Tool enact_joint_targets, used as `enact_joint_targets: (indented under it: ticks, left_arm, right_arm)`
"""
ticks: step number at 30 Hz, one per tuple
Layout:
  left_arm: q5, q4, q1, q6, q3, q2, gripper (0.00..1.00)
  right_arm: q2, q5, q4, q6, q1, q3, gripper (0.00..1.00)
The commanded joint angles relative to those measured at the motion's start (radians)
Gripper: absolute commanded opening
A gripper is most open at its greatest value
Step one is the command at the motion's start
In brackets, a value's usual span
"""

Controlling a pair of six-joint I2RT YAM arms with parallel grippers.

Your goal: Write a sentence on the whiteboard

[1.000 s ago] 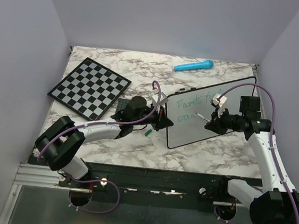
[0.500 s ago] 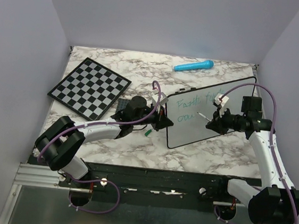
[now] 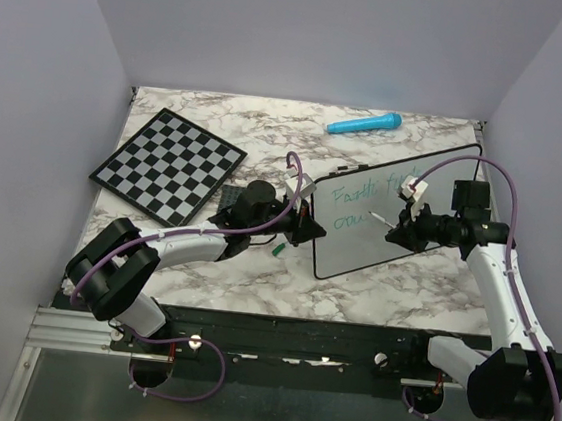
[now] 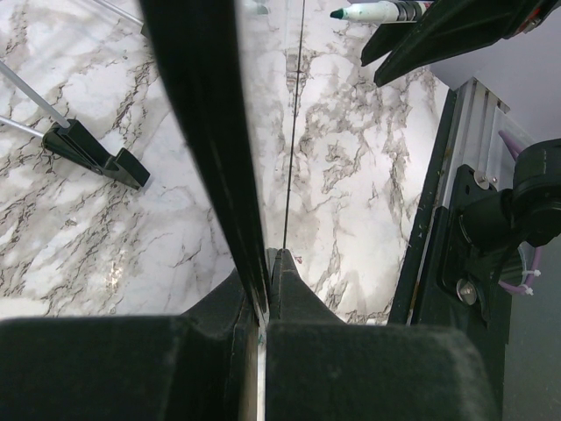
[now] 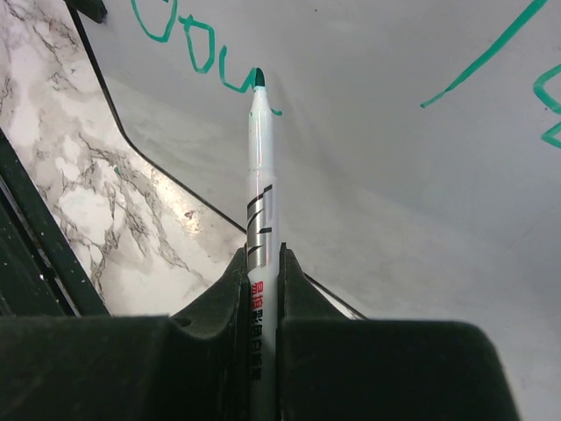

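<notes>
While white-barrelled, green-tipped marker (image 5: 260,175) sits clamped between right gripper (image 5: 260,263) fingers, its tip seems to touch large white black-framed whiteboard (image 3: 357,254) at end of lower line. Teal-green handwritten sentence (image 3: 357,200): two scrawly lines, board's upper left. Left gripper (image 4: 266,263) pinched tight on board's left edge. Board on marble-patterned table (image 3: 268,139), right of centre. Black-and-white chequered chessboard (image 3: 168,166) well apart, far left.
</notes>
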Motion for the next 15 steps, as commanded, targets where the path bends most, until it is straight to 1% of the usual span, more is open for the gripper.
enact_joint_targets:
  ticks: [1,15]
  left_arm:
    - [-0.001,-0.111,-0.012,0.073,-0.017,0.025,0.0]
    - [0.008,-0.111,-0.013,0.068,-0.012,0.028,0.0]
  right_arm:
    - [0.016,-0.008,0.012,-0.026,-0.003,0.0,0.0]
    - [0.064,0.021,0.058,0.013,-0.003,0.005,0.01]
